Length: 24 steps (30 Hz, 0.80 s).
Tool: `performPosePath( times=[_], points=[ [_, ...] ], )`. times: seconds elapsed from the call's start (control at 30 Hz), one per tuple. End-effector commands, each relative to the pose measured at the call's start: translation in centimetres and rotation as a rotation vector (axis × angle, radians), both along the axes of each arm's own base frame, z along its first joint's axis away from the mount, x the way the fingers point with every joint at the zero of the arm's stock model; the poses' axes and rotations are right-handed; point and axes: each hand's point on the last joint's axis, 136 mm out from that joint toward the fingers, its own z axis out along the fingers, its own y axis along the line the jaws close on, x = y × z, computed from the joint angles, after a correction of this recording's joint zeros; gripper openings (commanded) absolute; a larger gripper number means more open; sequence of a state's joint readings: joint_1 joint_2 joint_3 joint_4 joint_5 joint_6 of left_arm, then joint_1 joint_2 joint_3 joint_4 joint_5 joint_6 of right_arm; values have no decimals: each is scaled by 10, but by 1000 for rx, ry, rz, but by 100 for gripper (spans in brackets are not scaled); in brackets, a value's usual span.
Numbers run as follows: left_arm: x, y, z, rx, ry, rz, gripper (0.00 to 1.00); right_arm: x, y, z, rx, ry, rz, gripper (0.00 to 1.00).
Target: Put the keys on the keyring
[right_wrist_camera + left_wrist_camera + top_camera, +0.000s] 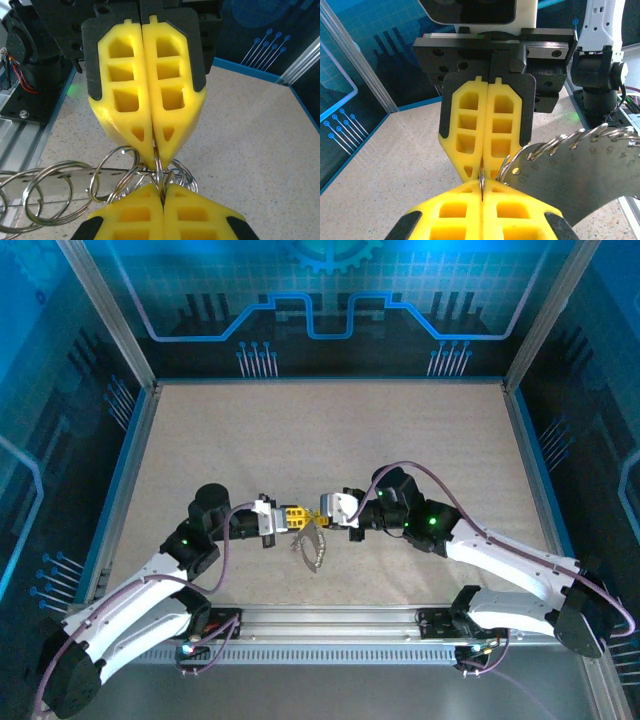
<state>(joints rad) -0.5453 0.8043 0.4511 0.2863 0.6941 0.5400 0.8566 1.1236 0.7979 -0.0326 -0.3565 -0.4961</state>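
Note:
My left gripper [291, 517] and right gripper [321, 511] meet tip to tip above the middle of the table. Both are shut on the same thin silver keyring [158, 172], seen edge-on between the yellow fingertips. In the left wrist view my left gripper [482, 186] pinches the keyring [481, 179] from below, with the right gripper's fingers [500, 125] facing it. In the right wrist view the right gripper [161, 192] grips from below and the left gripper's fingers [125, 100] come down from above. The keys are hidden; I cannot make any out.
A grey metal plate [585, 175] with numbered holes [313, 548] and several more wire rings [52, 192] hangs from the held keyring, dangling below the grippers. The speckled table [330, 440] is walled by a metal frame and blue panels.

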Motion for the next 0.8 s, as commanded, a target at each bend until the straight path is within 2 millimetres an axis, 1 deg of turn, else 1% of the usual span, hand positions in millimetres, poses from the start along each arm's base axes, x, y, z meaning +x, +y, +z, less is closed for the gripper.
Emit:
performPosePath(
  times=[0.0, 0.03, 0.07, 0.1, 0.13, 0.3, 0.37, 0.4, 0.47, 0.6, 0.77],
  points=[
    [-3, -2, 12, -37, -25, -20, 0, -1, 0, 7, 36, -14, 12, 0],
    [-1, -1, 11, -29, -16, -7, 0, -2, -1, 8, 32, -19, 13, 0],
    [0, 0, 9, -16, -12, 3, 5, -2, -1, 9, 23, -24, 17, 0],
    [1, 1, 6, 0, -9, 12, 14, -3, -2, 9, 11, -30, 21, 0],
    [3, 2, 3, 19, -9, 24, 19, -3, -3, 9, -6, -45, 19, 0],
    [9, 5, -10, 111, 8, 53, 23, 0, -5, 4, -98, -105, 3, 0],
    [9, 5, -14, 130, 10, 51, 25, -1, -8, -8, -162, -120, 4, 0],
    [9, 5, -14, 136, 8, 49, 26, 1, -6, 2, -167, -149, -1, 0],
    [8, 5, -16, 155, 13, 42, 25, 2, -7, -3, -214, -173, 1, 0],
    [13, 8, -26, 208, 49, 67, 25, 6, -12, -5, -272, -208, -11, 0],
    [21, 15, -21, 186, 54, 111, 28, 9, -16, -4, -297, -235, -21, 0]
  ],
)
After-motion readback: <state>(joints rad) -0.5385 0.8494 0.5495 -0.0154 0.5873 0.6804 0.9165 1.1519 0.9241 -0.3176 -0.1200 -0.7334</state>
